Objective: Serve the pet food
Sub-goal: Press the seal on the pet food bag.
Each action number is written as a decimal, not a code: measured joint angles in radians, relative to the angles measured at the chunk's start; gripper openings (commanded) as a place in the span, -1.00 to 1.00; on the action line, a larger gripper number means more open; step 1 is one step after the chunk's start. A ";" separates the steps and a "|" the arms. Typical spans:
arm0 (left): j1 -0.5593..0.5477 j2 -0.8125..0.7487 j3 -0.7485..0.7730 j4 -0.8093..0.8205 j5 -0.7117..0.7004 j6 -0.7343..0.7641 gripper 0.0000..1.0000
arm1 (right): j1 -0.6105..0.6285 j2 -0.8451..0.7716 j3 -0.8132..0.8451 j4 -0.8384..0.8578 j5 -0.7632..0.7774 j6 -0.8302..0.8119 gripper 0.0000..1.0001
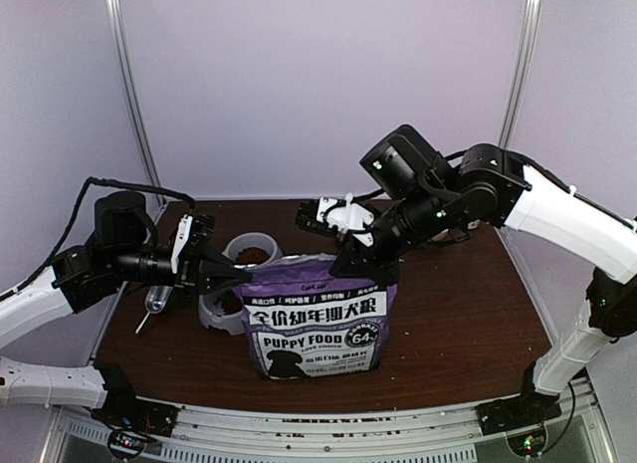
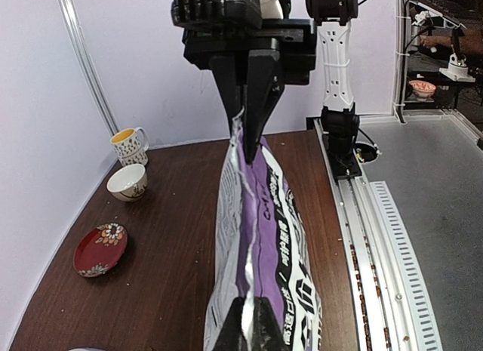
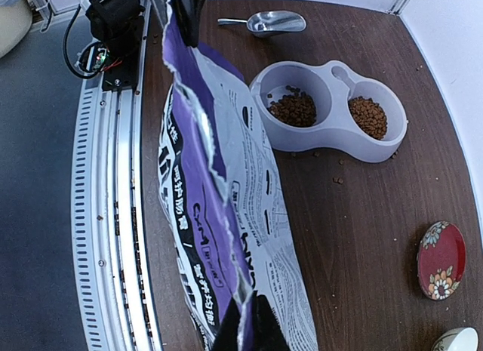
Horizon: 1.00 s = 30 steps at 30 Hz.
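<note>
The purple printed bag stands upright near the table's front edge. My left gripper is shut on the bag's top left corner, with the torn top seam pinched between its black tips. Opposite it, my right gripper is shut on the top edge just right of its middle. The bag mouth is pressed flat between the two grips. Pet food lies in both wells of a white double bowl behind the bag, as brown kibble.
A metal scoop lies on the table left of the bowl. A red plate and two cups sit toward the back right corner. Loose kibble bits dot the wood and the rail at the front edge.
</note>
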 measured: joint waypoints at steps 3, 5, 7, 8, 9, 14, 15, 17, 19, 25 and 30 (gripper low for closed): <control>0.000 0.000 0.000 0.000 0.000 0.000 -1.00 | 0.000 -0.007 -0.011 0.008 -0.003 0.000 -0.88; 0.000 0.000 0.000 0.001 0.000 0.000 -1.00 | 0.000 -0.011 -0.016 0.012 -0.003 0.002 -0.72; 0.000 0.000 0.000 0.000 0.001 0.000 -1.00 | 0.000 -0.013 -0.018 0.011 0.000 0.005 -0.65; 0.000 0.000 0.000 0.001 0.001 0.000 -1.00 | -0.003 -0.016 -0.019 0.010 0.006 0.005 -0.60; 0.000 0.000 0.000 0.000 0.001 0.000 -1.00 | -0.005 -0.019 -0.021 0.007 0.011 0.008 -0.58; 0.000 -0.001 0.000 0.000 0.000 0.000 -1.00 | -0.014 -0.043 -0.041 -0.005 0.026 0.013 -0.99; 0.000 -0.001 0.000 0.000 0.000 0.000 -1.00 | -0.013 -0.047 -0.046 -0.004 0.024 0.010 -1.00; 0.000 -0.001 0.000 0.000 0.000 0.000 -1.00 | -0.013 -0.049 -0.052 -0.002 0.019 0.013 -1.00; 0.000 -0.001 0.000 0.000 0.000 0.000 -1.00 | -0.013 -0.054 -0.059 0.005 0.018 0.012 -1.00; 0.000 -0.001 0.000 0.001 0.000 0.000 -1.00 | -0.013 -0.074 -0.091 0.034 0.017 0.014 -0.59; 0.000 -0.001 0.000 0.000 0.002 0.000 -1.00 | -0.029 -0.097 -0.113 0.028 0.046 0.023 -0.60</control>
